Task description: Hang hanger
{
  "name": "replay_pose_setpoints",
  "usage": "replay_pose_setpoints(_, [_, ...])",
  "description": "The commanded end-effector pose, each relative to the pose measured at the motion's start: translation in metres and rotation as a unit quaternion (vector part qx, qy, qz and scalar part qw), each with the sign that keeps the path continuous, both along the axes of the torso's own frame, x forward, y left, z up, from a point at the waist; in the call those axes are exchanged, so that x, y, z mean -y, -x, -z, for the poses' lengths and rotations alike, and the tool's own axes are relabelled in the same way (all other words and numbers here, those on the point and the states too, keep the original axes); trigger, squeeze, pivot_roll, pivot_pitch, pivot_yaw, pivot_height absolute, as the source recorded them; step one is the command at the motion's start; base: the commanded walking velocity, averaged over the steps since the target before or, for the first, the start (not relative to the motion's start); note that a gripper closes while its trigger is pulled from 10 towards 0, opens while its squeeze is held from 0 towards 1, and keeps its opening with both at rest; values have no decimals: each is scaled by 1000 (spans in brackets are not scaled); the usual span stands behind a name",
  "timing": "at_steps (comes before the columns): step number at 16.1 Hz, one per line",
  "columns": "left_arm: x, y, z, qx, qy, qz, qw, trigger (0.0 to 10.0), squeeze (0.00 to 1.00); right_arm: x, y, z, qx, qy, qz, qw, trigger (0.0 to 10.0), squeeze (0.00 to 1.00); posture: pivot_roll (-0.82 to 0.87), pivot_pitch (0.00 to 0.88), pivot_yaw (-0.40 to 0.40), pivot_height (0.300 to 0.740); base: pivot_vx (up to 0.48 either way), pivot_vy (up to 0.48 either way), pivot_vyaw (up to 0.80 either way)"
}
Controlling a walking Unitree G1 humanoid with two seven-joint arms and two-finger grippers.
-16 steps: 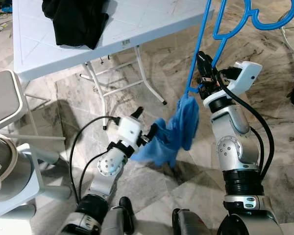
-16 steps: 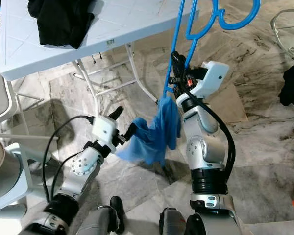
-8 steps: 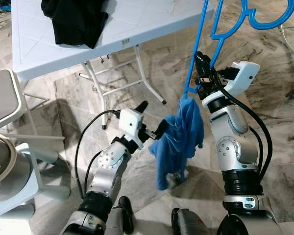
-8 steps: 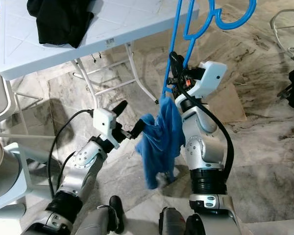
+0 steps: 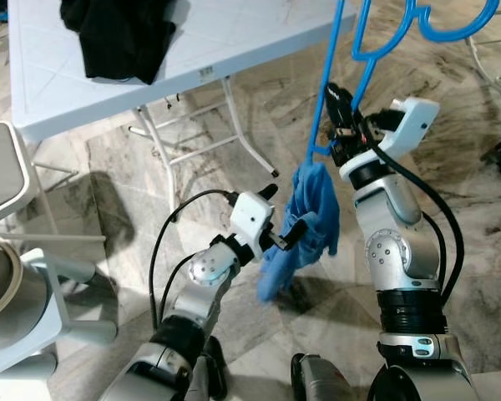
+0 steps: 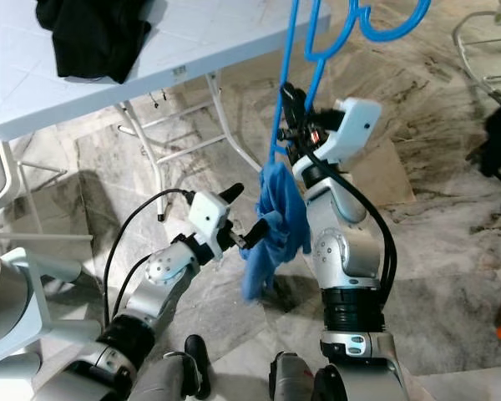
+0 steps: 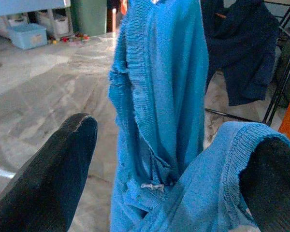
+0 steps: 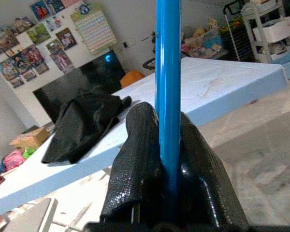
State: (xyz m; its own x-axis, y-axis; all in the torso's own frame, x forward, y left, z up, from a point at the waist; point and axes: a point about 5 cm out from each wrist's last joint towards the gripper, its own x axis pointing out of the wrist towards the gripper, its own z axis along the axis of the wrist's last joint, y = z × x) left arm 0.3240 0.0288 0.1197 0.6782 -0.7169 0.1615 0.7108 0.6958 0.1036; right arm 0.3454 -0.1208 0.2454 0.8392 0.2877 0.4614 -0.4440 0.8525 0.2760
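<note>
A blue plastic hanger (image 5: 328, 75) stands upright with its hook (image 5: 451, 29) at the top right. My right gripper (image 5: 341, 109) is shut on its thin bar (image 8: 167, 72), seen close up in the right wrist view. From the hanger's lower corner a blue knitted cloth (image 5: 313, 209) hangs bunched. My left gripper (image 5: 282, 213) is against this cloth from the left, open. In the left wrist view the cloth (image 7: 169, 96) hangs between the two fingers (image 7: 58, 179), and a fold of it lies over the other one.
A white folding table (image 5: 192, 50) with a black garment (image 5: 117, 33) stands at the back left, its legs (image 5: 242, 142) close to my left arm. A grey stool (image 5: 0, 167) is at the far left. Dark clothes on a rack (image 7: 241, 48) hang to the right. The floor is marble.
My left gripper has moved right, close to the hanger. The cloth, earlier stretched out to the left, now hangs bunched under the hanger. The right gripper keeps its hold.
</note>
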Motion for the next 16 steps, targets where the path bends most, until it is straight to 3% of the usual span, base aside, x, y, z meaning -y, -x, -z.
replay_pose_setpoints(1, [0, 0, 6, -2, -15, -9, 1000, 10000, 1000, -11, 8, -13, 24, -6, -34, 999, 10000, 0, -268, 302, 52, 740, 0, 0, 0])
replay_pose_setpoints(3, [3, -3, 3, 9, -21, -20, 1000, 10000, 1000, -18, 17, -20, 15, -29, -73, 997, 10000, 0, -285, 300, 50, 740, 0, 0, 0])
replay_pose_setpoints(4, [5, -5, 0, 27, -27, -34, 999, 10000, 741, -20, 24, -23, 18, -21, -89, 996, 10000, 0, -302, 298, 50, 740, 0, 0, 0])
replay_pose_setpoints(7, [7, -11, -9, 50, -29, -63, 996, 10000, 682, -16, 31, -25, 14, -19, -101, 995, 10000, 0, -318, 297, 50, 740, 0, 0, 0])
replay_pose_setpoints(8, [5, -16, -12, 58, -37, -88, 994, 10000, 306, -12, 36, -29, 15, -16, -105, 994, 10000, 0, -332, 291, 56, 740, 0, 0, 0])
replay_pose_setpoints(10, [6, -17, -12, 50, -30, -80, 995, 10000, 306, -11, 41, -35, 20, -16, -111, 994, 10000, 0, -341, 287, 59, 740, 0, 0, 0])
replay_pose_setpoints(11, [10, -15, -14, 65, -25, -66, 995, 0, 329, -10, 42, -36, 20, -15, -110, 994, 10000, 0, -343, 285, 61, 740, 0, 0, 0])
replay_pose_setpoints(12, [11, -14, -15, 71, -26, -63, 995, 0, 294, -10, 42, -35, 19, -14, -109, 994, 10000, 0, -341, 282, 62, 740, 0, 0, 0])
replay_pose_setpoints(13, [13, -14, -14, 64, -22, -64, 996, 0, 0, -9, 43, -35, 17, -12, -108, 994, 10000, 0, -339, 281, 61, 740, 0, 0, 0])
replay_pose_setpoints(16, [17, -12, -14, 60, -4, -59, 996, 0, 0, -10, 44, -37, 13, -12, -112, 994, 10000, 0, -333, 281, 55, 740, 0, 0, 0])
